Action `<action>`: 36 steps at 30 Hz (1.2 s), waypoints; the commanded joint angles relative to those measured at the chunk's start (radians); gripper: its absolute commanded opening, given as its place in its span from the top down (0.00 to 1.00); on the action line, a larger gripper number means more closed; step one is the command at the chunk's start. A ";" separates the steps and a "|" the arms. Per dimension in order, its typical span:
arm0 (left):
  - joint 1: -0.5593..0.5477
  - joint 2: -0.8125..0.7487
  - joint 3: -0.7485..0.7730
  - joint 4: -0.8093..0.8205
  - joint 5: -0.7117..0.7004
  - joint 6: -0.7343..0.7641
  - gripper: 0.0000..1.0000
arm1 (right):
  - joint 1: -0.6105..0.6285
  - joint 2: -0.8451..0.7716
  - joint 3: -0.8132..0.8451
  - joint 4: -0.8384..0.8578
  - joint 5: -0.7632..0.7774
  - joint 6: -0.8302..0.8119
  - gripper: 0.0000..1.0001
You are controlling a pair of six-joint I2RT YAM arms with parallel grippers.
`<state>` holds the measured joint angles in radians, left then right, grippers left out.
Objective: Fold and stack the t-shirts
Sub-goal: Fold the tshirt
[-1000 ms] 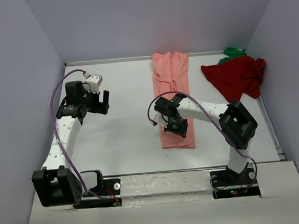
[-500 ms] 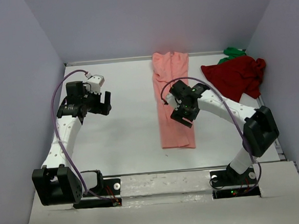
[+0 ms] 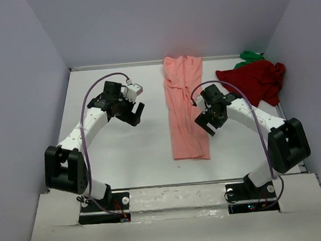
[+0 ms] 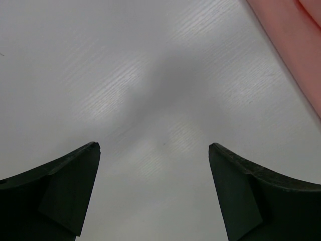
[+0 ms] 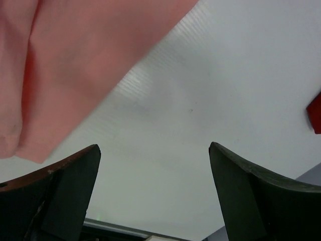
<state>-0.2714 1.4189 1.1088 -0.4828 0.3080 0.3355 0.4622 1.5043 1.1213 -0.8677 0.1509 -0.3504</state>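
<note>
Down the middle of the white table (image 3: 129, 150), from 12 o'clock toward 6: salmon-pink t-shirt (image 3: 186, 107), folded lengthwise into a long narrow strip. Soft matte cloth, flat, with one crease along its length and a squared lower hem.

At 2 o'clock, well apart from the strip: dark red t-shirt (image 3: 254, 81), unfolded, a rumpled heap with ragged lobes. Touching its far edge at 1 o'clock: bright green t-shirt (image 3: 249, 55), only a small crumple against the back wall.

At 9 o'clock of the strip, near but apart from it: left gripper (image 3: 135, 114), black wedge-shaped fingers spread wide over bare tabletop, nothing between them.

At 3 o'clock of the strip, just beside its right edge: right gripper (image 3: 211, 122), fingers likewise wide apart and holding nothing. In its wrist view, pink cloth at 10 o'clock, finely grained, faintly glossy table surface between the fingers.
</note>
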 commanded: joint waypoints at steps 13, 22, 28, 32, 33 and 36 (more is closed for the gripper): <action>-0.302 0.383 0.477 0.001 0.023 0.141 0.01 | -0.422 0.009 0.052 0.205 -0.141 0.057 0.06; -0.364 0.594 0.638 0.052 0.066 0.226 0.01 | -0.525 -0.143 -0.063 0.199 -0.129 0.070 0.05; -0.374 0.687 0.694 0.065 0.131 0.295 0.01 | -0.576 -0.158 -0.077 0.193 -0.143 0.079 0.04; -0.381 0.727 0.726 0.099 0.131 0.342 0.01 | -0.585 -0.141 -0.086 0.191 -0.174 0.077 0.04; -0.381 0.739 0.738 0.096 0.132 0.347 0.01 | -0.585 -0.139 -0.086 0.193 -0.174 0.077 0.04; -0.382 0.787 0.787 0.085 0.148 0.361 0.01 | -0.585 -0.131 -0.081 0.188 -0.171 0.076 0.04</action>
<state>-0.6472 2.1818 1.8149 -0.4217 0.4160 0.6464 -0.1200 1.3689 1.0367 -0.6945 -0.0017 -0.2840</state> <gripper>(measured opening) 0.989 0.957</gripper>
